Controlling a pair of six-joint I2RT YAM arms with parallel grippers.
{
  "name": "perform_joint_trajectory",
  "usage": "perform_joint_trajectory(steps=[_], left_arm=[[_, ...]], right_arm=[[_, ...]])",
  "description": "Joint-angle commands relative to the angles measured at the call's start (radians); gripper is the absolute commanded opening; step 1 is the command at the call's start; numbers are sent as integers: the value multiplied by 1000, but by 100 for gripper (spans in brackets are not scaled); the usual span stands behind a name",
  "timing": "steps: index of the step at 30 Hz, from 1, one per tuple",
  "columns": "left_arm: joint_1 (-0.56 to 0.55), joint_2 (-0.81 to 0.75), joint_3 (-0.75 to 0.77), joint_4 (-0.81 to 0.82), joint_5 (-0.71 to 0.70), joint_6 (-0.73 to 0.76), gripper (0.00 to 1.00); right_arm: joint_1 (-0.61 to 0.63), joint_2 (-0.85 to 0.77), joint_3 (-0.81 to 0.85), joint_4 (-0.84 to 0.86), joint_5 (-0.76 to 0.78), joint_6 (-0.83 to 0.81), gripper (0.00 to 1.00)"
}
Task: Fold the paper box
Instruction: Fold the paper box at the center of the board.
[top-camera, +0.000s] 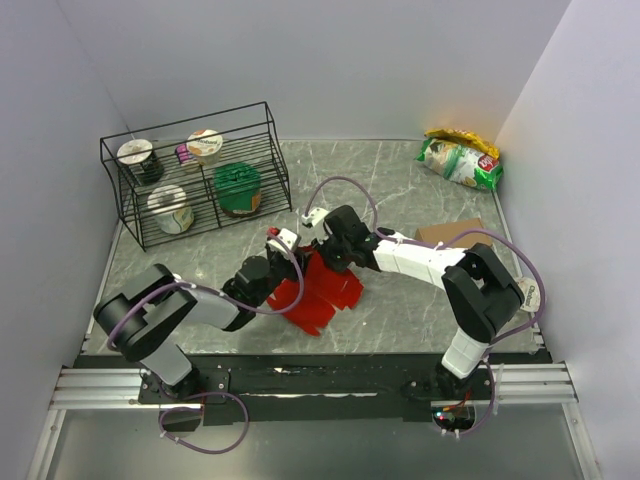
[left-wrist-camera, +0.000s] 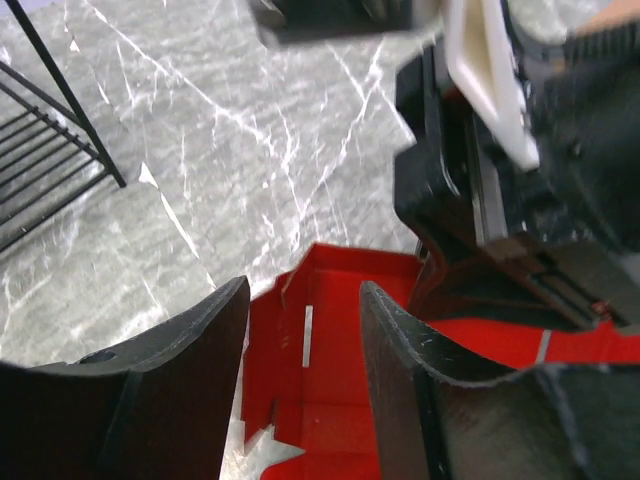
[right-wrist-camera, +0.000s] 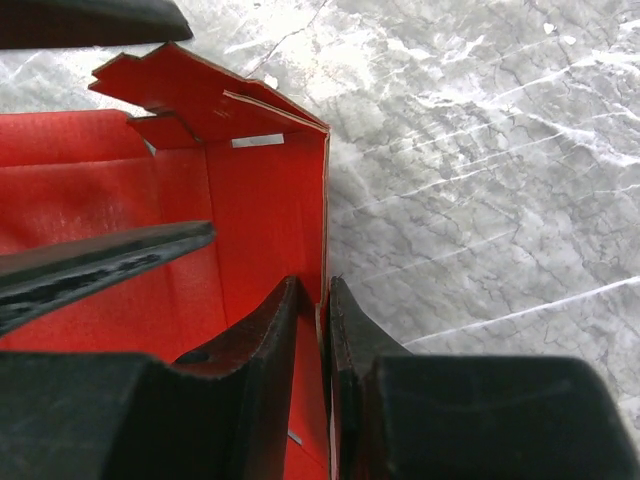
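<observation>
The paper box (top-camera: 325, 295) is a bright red creased card sheet with walls partly raised, lying on the marble table between both arms. In the right wrist view my right gripper (right-wrist-camera: 325, 292) is shut on the upright edge of one red wall (right-wrist-camera: 265, 200), the thin card pinched between its fingers. In the left wrist view my left gripper (left-wrist-camera: 305, 310) stands open well above the box's red floor (left-wrist-camera: 335, 350), with nothing clamped between its fingers. Both grippers meet over the box's far side, left (top-camera: 292, 268) and right (top-camera: 325, 260).
A black wire rack (top-camera: 195, 180) holding several cups stands at the back left. A green and yellow snack bag (top-camera: 460, 160) lies at the back right, with a plain brown cardboard box (top-camera: 455, 232) beside the right arm. Grey walls enclose the table.
</observation>
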Motion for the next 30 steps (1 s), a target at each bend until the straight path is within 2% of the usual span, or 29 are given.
perform_joint_trajectory(steps=[1, 5, 8, 11, 15, 16, 18, 24, 30], left_arm=[[37, -58, -10, -12, 92, -67, 54], [94, -96, 7, -85, 147, -137, 55], [156, -121, 54, -190, 216, -253, 57], [199, -118, 109, -280, 270, -358, 68], [267, -135, 100, -244, 362, -490, 79], [282, -144, 90, -222, 379, -510, 85], [337, -155, 80, -205, 443, -551, 88], [453, -20, 154, -285, 549, -519, 90], [485, 126, 217, -225, 595, -495, 88]], right_arm=[[-2, -11, -20, 21, 69, -4, 18], [21, -25, -27, 24, 124, -12, 14], [41, -42, -44, 47, 190, -32, 11], [63, -54, -61, 71, 254, -53, 0], [78, -59, -61, 76, 289, -88, 0], [81, -59, -63, 78, 294, -107, 0], [83, -66, -67, 81, 297, -125, 0], [87, -97, -93, 116, 290, -205, 0], [90, -100, -89, 111, 260, -228, 0]])
